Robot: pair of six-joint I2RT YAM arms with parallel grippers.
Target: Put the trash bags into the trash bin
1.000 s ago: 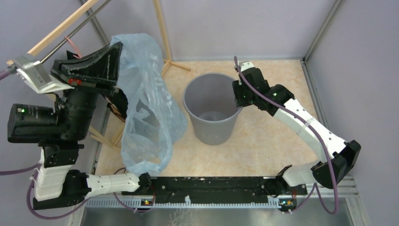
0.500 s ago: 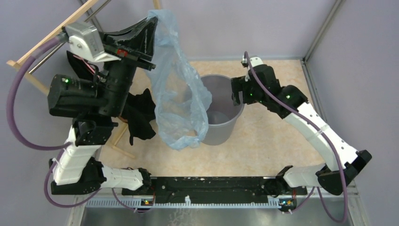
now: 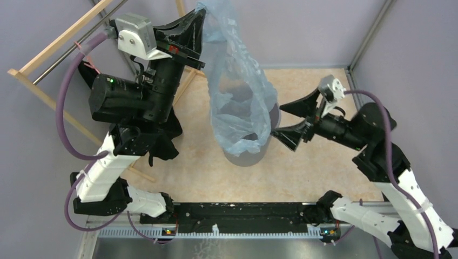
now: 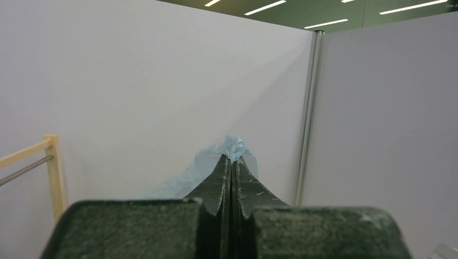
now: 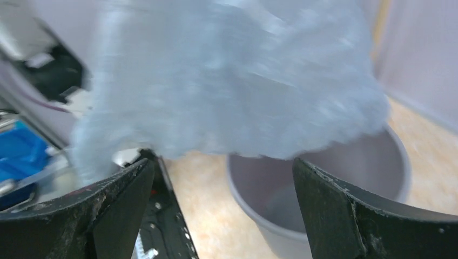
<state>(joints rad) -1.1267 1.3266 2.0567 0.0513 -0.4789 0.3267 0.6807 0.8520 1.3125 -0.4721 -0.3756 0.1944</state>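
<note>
Pale lilac-grey panel walls (image 3: pixel 302 27) close in a beige, mottled surface (image 3: pixel 313 172), with metal posts (image 4: pixel 308 113) at the corners. A light wooden rack (image 4: pixel 55 178) stands at the left, and strip lights (image 4: pixel 270 9) glow on the dark ceiling overhead

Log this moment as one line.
left gripper: shut on bag | bag: hanging over bin | right gripper: open beside bin

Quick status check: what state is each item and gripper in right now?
trash bag: hanging, lower end over trash bin mouth.
trash bin: upright, open.
left gripper: shut on trash bag.
right gripper: open, beside trash bin.
black cloth: crumpled by left arm.
</note>
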